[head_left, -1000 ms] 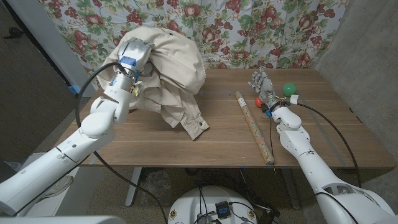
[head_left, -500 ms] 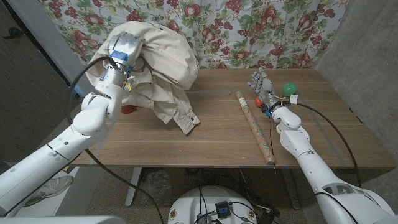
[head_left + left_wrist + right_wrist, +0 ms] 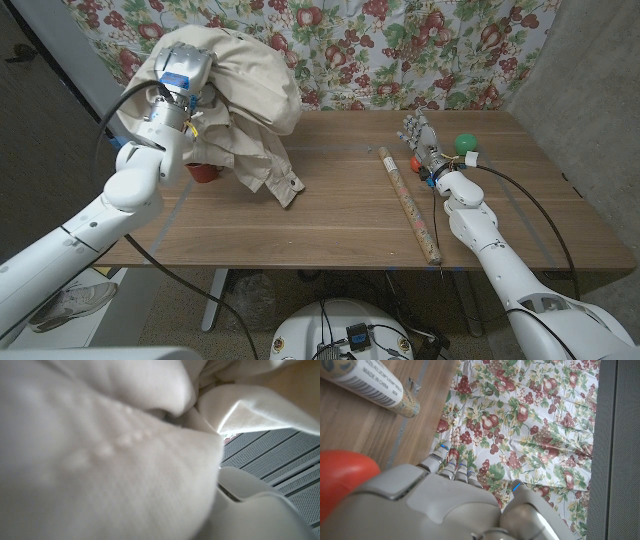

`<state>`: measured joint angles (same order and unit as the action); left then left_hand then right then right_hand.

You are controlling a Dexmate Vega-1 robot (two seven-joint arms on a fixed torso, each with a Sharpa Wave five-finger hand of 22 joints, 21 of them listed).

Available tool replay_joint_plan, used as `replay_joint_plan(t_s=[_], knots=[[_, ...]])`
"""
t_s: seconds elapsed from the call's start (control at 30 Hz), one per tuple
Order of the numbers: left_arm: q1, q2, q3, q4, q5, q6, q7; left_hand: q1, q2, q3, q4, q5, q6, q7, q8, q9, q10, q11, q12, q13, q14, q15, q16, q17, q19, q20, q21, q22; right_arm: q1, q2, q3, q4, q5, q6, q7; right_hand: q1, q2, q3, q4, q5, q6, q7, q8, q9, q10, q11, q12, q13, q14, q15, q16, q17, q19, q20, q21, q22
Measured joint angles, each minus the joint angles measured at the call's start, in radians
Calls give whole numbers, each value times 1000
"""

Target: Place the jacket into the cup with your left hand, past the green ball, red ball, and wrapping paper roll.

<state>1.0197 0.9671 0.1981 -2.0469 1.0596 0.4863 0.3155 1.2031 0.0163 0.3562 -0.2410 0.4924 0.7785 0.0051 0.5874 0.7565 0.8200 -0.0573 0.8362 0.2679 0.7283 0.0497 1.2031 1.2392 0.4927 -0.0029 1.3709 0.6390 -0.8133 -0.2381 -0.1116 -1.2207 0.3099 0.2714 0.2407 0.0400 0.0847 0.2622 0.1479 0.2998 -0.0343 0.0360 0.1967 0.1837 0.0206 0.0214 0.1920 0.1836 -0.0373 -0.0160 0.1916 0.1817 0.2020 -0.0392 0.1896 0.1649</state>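
My left hand grips the beige jacket and holds it bunched up above the table's far left; a sleeve with buttons hangs down to the wood. Close up, the left wrist view shows jacket fabric. A red cup peeks out under the hanging cloth, partly hidden. The wrapping paper roll lies lengthwise right of centre. My right hand stands beside it, fingers spread, holding nothing. The red ball sits against that hand, and the green ball just to the right of it. The right wrist view shows the red ball and the roll's end.
A flowered cloth hangs behind the wooden table. Bare wood stretches between the jacket and the roll. A grey wall closes the right side.
My left hand has carried the jacket leftward and higher, off the table's middle. The red cup has come into sight beneath it. The right arm has stayed still.
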Motion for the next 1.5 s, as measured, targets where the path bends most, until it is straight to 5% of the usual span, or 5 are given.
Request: replay_joint_plan(t_s=[1.2,1.3,1.5], knots=[[-36,57,-3,30,2,116,-88,-19,12,4,-4,-5,0,0,-8,3,4,0,0,2,4,0,0,-1,-7,3,11,-10,30,9,-15,46,-8,14,5,3,-3,0,0,0,0,0,0,0,0,0,0,0,0,0,0,0,0,0,0,0],[-40,61,-3,38,2,128,-94,-22,9,4,-4,-5,0,0,-8,3,5,0,0,37,125,-134,277,2,-16,1,2,-18,35,11,-18,53,-9,16,6,3,-3,0,0,0,0,0,0,0,0,0,0,0,0,0,0,0,0,0,0,0],[-48,65,-3,59,-9,153,-106,-22,9,8,-8,-7,0,0,-8,4,5,0,0,48,132,-154,311,2,-18,-1,7,-15,45,14,-25,66,-15,17,6,3,-3,0,0,0,0,0,0,0,0,0,0,0,0,0,0,0,0,0,0,0]])
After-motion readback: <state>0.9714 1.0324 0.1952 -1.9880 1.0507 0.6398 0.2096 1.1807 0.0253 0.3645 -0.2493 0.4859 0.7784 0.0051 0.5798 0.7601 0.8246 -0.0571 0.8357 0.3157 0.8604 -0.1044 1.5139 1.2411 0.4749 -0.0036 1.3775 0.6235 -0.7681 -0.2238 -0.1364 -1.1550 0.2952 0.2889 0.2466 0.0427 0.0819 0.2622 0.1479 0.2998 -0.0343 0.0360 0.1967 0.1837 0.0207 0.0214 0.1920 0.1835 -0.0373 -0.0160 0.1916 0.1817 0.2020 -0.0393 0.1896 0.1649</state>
